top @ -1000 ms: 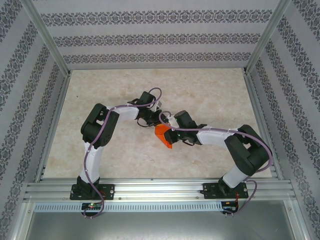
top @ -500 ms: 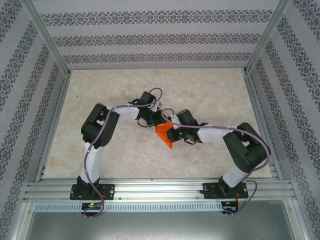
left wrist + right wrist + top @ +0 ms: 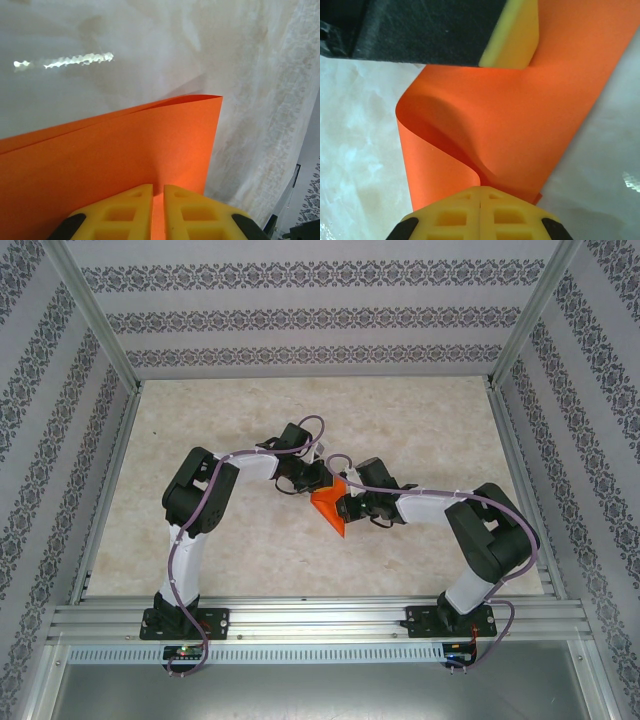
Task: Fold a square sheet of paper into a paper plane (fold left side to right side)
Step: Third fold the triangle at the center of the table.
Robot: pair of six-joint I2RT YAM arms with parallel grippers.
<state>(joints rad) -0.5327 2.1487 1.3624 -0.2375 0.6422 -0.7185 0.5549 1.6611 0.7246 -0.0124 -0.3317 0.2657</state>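
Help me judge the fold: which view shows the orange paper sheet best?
The right wrist view: up close, the orange sheet shows its curled-over layer, pinched in the right gripper. The left wrist view gives a flat doubled corner in the left gripper; the top external view, a small orange wedge between the grippers.

readable text: none – no words, brands or numbers could be made out
walls [image 3: 300, 320]: bore repeating ornamental bands – decoration, not lettering
square sheet of paper [image 3: 125, 150]: plain orange faces, unmarked
small board [image 3: 183, 651] by the left arm's base: any marking was too small to read
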